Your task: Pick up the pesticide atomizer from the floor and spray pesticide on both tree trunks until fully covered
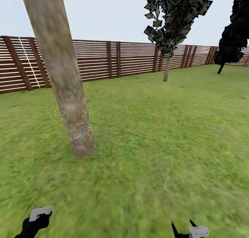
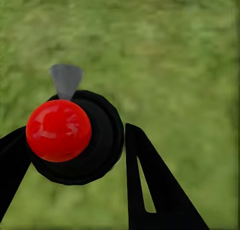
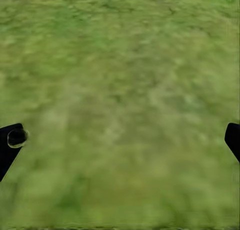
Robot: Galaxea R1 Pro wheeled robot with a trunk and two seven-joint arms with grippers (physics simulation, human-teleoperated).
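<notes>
spray bottle [image 2: 75,135] clamped between left gripper [image 1: 34,221] fingers, low at left; right gripper [image 3: 120,140] spread wide, empty. specks [image 1: 77,127] dot leaning trunk [image 1: 65,86] base only: spraying underway, probably needs aiming higher. second tree [image 1: 167,63] far off.

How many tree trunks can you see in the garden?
3 trunks: a thick leaning tree trunk close by on the left, speckled with pesticide low down, a thin far tree trunk by the fence, and a dark one at far right. Others may be hidden out of frame.

Left claw [image 2: 75,155] grips pesticide atomizer [image 2: 82,137] (red spot up) w/ grass [image 2: 175,65] beyond.
</notes>
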